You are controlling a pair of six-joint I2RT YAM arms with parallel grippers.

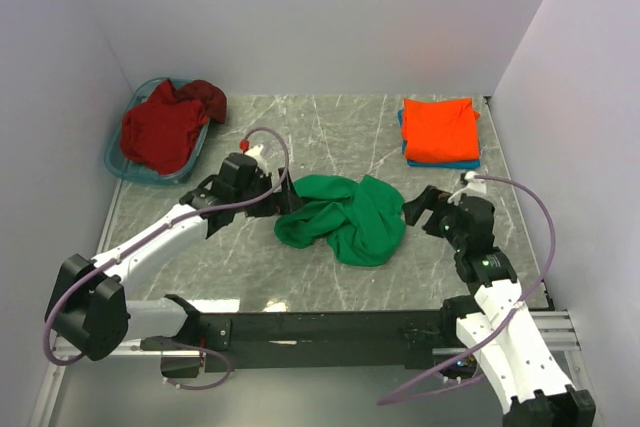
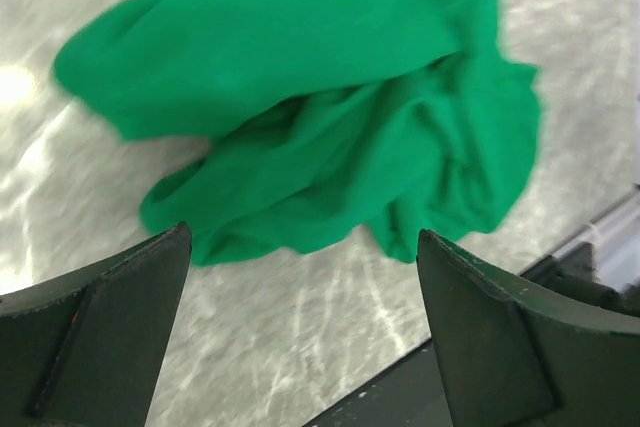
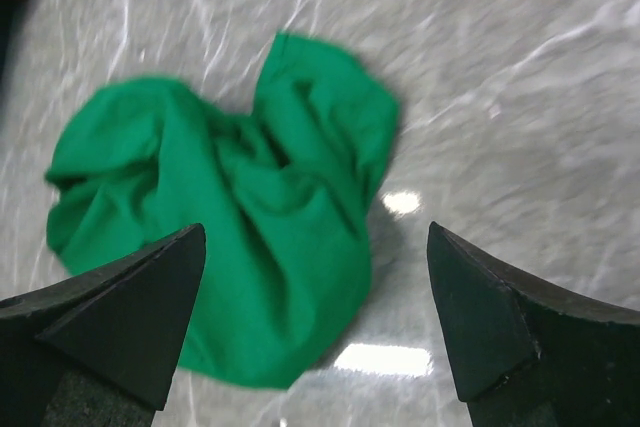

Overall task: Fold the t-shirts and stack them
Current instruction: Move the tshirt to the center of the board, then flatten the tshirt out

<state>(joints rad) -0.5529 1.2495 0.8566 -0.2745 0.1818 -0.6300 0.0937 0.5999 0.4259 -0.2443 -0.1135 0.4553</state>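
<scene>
A bright green t-shirt (image 1: 345,215) lies crumpled in a heap on the marble table, mid-way between both arms. It fills the upper part of the left wrist view (image 2: 310,97) and the left half of the right wrist view (image 3: 230,237). My left gripper (image 1: 262,192) stands open just left of the heap, with bare table between its fingers (image 2: 120,337). On the heap's right side, my right gripper (image 1: 418,209) is open too and holds nothing. A folded orange t-shirt (image 1: 440,128) rests on a folded blue one (image 1: 470,162) at the back right. A dark red t-shirt (image 1: 162,132) sits bunched in the basket.
A light blue plastic basket (image 1: 118,164) stands at the back left against the wall. White walls close the table on three sides. A black rail (image 1: 330,327) runs along the near edge between the arm bases.
</scene>
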